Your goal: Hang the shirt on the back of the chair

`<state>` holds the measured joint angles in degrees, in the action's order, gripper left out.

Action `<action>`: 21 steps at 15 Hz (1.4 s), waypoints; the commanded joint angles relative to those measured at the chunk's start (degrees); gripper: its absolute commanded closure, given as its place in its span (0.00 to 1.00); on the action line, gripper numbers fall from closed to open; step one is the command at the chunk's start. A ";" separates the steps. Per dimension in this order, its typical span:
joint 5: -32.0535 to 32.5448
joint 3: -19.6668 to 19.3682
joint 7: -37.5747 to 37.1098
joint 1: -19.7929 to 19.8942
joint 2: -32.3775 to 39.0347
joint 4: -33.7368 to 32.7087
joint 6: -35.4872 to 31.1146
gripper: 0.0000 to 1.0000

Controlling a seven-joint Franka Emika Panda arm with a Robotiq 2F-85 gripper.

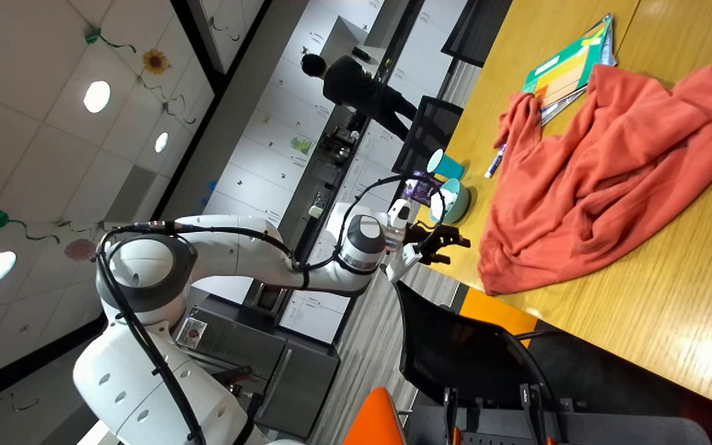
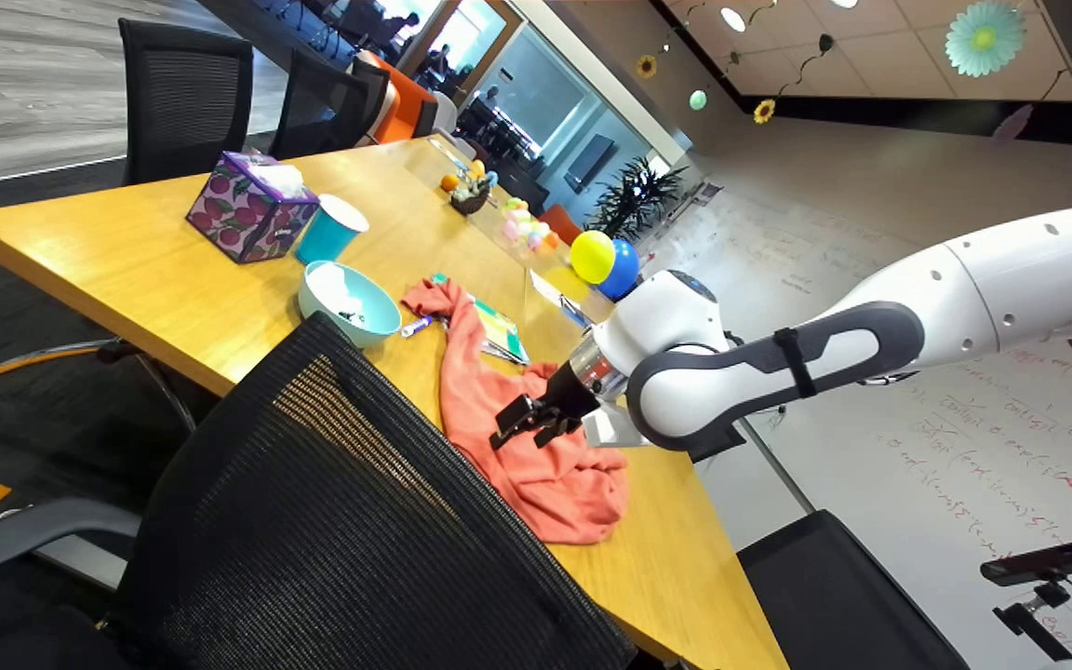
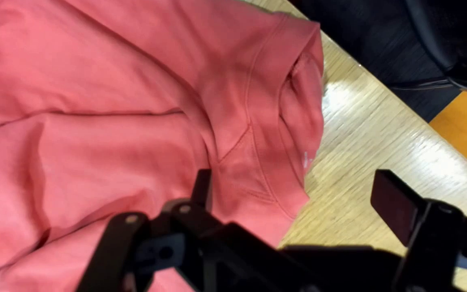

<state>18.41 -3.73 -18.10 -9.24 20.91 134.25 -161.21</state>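
In an exterior view: coral shirt (image 1: 628,185) lies rumpled on the wooden worktop (image 1: 671,346), just beside a green-and-yellow booklet (image 1: 569,68); purple marker (image 1: 495,162) at its edge. Teal cup (image 1: 449,165) upright, near a pale teal bowl (image 1: 460,205) with white stuff inside. Black mesh chair (image 1: 455,346) stands at the worktop's side. White arm (image 1: 251,256) extends toward the worktop, jaws parted. Person (image 1: 359,86) in black stands by white cabinets (image 1: 254,185).

In an exterior view: the chair's back fills the foreground, right by the worktop edge, shirt just behind its upper rim. Purple tissue box (image 2: 247,212) next to the cup. Arm comes in from the right of frame, jaws in front of the shirt as seen here; height over the cloth, cannot tell. Yellow balloon (image 2: 592,256) and blue balloon (image 2: 624,272) farther back.

Wrist view: jaws set wide, one side over shirt fabric, other side over the worktop's wood. Shirt's banded, stitched opening shows between them, small pale print inside. Contact with cloth: cannot tell. Worktop edge runs diagonally past the shirt, orange patch (image 3: 466,132) beyond it.
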 commanded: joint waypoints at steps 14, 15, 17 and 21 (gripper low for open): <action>-1.46 -10.22 -5.66 -11.00 17.92 -12.04 -1.44 0.26; -1.58 -10.42 -5.64 -11.22 18.29 -12.25 -1.43 0.34; -2.05 -10.56 -5.51 -11.47 18.82 -12.70 -1.22 0.51; -3.19 -9.96 -4.82 -11.66 17.51 -12.12 -0.70 0.81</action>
<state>16.47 -13.10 -23.07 -20.09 38.76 122.20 -161.97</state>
